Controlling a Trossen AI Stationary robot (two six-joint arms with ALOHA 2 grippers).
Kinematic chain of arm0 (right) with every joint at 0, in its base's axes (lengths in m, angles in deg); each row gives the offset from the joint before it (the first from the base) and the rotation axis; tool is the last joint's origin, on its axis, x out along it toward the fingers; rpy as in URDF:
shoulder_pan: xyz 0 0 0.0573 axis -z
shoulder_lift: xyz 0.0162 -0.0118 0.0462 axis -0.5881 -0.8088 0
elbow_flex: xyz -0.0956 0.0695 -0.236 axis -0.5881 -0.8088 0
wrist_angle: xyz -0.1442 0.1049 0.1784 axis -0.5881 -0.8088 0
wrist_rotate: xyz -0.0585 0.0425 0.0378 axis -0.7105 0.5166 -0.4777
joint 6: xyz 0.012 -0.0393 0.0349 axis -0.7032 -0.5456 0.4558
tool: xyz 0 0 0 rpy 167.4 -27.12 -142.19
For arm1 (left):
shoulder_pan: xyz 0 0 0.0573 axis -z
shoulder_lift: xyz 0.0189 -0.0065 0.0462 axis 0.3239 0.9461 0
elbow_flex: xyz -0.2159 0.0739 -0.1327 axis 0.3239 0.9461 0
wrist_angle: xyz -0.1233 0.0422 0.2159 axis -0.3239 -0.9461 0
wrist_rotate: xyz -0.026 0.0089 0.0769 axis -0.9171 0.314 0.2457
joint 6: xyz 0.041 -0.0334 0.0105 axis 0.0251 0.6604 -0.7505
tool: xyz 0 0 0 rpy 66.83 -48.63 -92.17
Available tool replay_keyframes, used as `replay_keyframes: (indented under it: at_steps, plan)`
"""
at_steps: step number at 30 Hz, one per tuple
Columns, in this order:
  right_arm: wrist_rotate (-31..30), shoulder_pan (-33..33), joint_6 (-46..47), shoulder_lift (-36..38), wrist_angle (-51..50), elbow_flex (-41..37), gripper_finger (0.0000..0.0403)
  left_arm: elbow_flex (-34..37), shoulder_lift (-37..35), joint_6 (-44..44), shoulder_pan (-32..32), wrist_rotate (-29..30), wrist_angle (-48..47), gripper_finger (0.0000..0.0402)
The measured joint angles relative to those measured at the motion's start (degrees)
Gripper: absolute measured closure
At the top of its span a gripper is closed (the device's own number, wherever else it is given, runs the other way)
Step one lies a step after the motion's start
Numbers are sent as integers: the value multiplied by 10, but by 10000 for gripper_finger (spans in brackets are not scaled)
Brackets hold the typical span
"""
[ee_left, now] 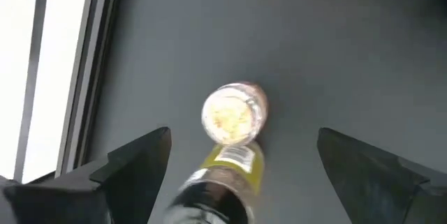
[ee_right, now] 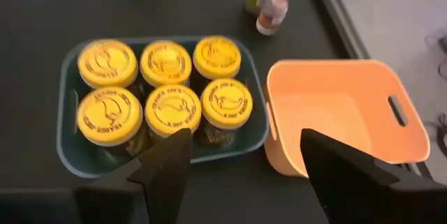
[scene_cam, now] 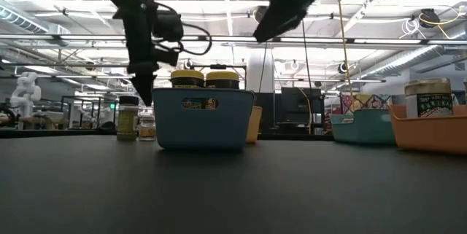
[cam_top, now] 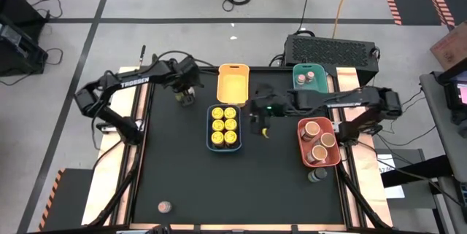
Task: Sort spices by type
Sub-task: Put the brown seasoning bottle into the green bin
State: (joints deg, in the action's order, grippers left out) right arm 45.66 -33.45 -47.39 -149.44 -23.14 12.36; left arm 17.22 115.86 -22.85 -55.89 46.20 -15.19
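The left gripper [cam_top: 185,95] hangs wide open over two small jars [ee_left: 234,114] near the black worktop's [cam_top: 182,168] far left corner, while the right gripper [cam_top: 262,127], also open and empty, hovers beside the blue plastic tray [ee_right: 68,155] of six yellow-lidded jars [ee_right: 166,86].

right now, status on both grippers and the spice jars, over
Left gripper open above two loose jars by table's far left. Right gripper open, empty, beside blue tray of six yellow-lid jars. Orange tray empty. Nothing blocking.

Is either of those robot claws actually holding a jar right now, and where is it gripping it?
No, nothing is held. The left gripper hangs open above two small jars on the table; the right gripper hangs open beside the blue tray of yellow-lidded jars.
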Motion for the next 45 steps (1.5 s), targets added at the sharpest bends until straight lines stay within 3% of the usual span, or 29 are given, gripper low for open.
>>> replay_keyframes:
  at_steps: [11, 19, 31, 36, 45]
  plan:
    - [15, 1, -55, 111, 233, -212, 140, -8, 60, -58, -60, -44, 31, 39]
    - [17, 13, -115, 117, 254, -222, 140, -13, 84, -43, -61, -65, 27, 39]
    - [46, 46, -120, 116, 267, -222, 140, -13, 108, -43, -52, -64, 27, 41]
    - [45, 50, -119, 116, 279, -222, 140, -13, 108, -43, -46, -62, 28, 79]
    - [45, 50, -119, 116, 281, -222, 140, -13, 108, -43, -38, -60, 28, 191]
